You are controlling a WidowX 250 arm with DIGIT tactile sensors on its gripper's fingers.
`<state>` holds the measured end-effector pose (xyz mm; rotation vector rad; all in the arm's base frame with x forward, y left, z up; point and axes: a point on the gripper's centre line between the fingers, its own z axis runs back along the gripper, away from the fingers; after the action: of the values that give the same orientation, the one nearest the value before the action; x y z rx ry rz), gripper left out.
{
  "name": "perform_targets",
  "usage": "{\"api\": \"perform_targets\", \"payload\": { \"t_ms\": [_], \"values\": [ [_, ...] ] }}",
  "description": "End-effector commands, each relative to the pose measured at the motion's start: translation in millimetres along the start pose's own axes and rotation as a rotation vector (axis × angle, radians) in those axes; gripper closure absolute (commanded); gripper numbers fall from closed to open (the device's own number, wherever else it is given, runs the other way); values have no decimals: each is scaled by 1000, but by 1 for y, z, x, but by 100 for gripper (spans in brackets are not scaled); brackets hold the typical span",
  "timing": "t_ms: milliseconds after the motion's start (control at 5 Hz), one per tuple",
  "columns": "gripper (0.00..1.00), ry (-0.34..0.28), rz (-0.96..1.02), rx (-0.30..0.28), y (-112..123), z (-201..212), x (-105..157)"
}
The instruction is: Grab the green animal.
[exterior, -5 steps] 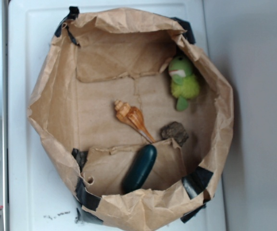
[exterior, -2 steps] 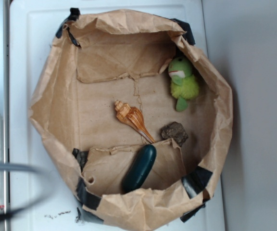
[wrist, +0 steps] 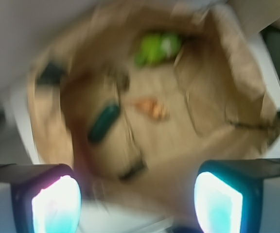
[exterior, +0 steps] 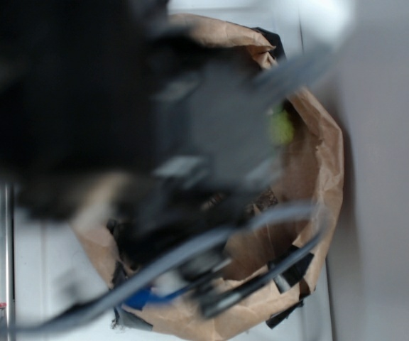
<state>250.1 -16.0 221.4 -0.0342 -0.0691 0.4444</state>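
Brown paper bin (wrist: 237,73) filling the wrist view, blurred. Lying against its far wall: the green animal (wrist: 155,47), long axis running roughly side to side, well ahead of the gripper (wrist: 137,196) and slightly right of centre. Hanging wide open, holding nothing. Needing a forward reach over the shell (wrist: 151,108).

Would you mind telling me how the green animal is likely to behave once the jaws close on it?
The green animal looks fuzzy and rounded even through the blur, so it is probably soft and will squash rather than slip. It seems small beside the bag, so likely light. It lies near the bag's wall, so a nudge might just press it against the paper.
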Motion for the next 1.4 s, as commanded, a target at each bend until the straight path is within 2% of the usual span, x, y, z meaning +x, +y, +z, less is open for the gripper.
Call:
{"api": "perform_targets", "payload": {
  "t_ms": [0,200,400,600,800,1200],
  "values": [
    [0,-45,22,-29,6,17,7],
    [0,-268,-65,-139,16,-13,-31],
    [0,-361,-104,-170,30,-61,-36],
    [0,-354,-122,-167,35,-75,-30],
    [0,-308,-51,-121,29,-84,-4],
    [0,-306,64,-68,29,-111,33]
  ]
}}
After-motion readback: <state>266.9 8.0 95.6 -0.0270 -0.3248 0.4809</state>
